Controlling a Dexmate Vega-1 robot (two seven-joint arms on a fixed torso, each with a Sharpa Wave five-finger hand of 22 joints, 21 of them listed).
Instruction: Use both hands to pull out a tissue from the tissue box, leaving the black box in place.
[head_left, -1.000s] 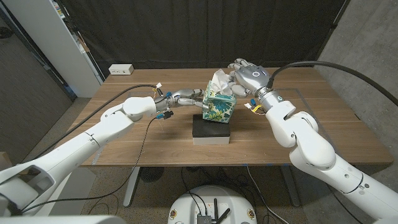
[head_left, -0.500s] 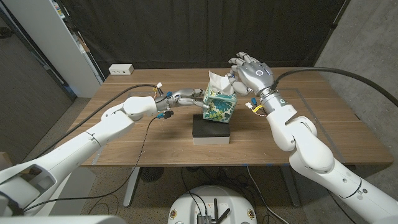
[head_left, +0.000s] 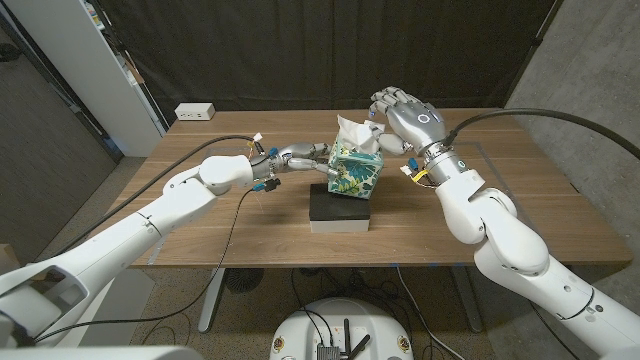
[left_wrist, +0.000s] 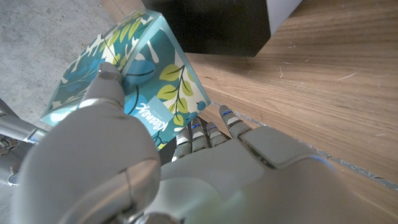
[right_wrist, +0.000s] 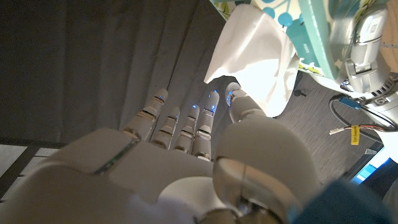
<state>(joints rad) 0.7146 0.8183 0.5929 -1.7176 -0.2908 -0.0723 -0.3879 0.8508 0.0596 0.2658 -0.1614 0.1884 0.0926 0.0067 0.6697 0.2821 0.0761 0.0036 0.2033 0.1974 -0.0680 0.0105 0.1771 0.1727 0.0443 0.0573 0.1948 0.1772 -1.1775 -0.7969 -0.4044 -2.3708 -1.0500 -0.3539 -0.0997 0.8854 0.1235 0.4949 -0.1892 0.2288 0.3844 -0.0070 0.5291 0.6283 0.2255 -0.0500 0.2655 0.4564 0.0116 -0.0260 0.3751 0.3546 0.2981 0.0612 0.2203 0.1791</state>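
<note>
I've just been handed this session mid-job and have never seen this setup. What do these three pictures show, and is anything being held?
It is a stationary two-armed robot with finger hands at a wooden table. The wide picture looks down from its head; the other two come from cameras on each wrist, looking along the palm side of that hand, so they appear turned.

On the table stands a black box, and held above it is a teal, leaf-patterned tissue box, with a white tissue sticking out of its top. A white power strip lies at the far edge.

The left hand grips the tissue box's side; its wrist view shows fingers pressed on the cardboard. The right hand is raised beside the tissue, and its wrist view shows the thumb at the tissue's edge; whether it pinches it, I cannot tell.
</note>
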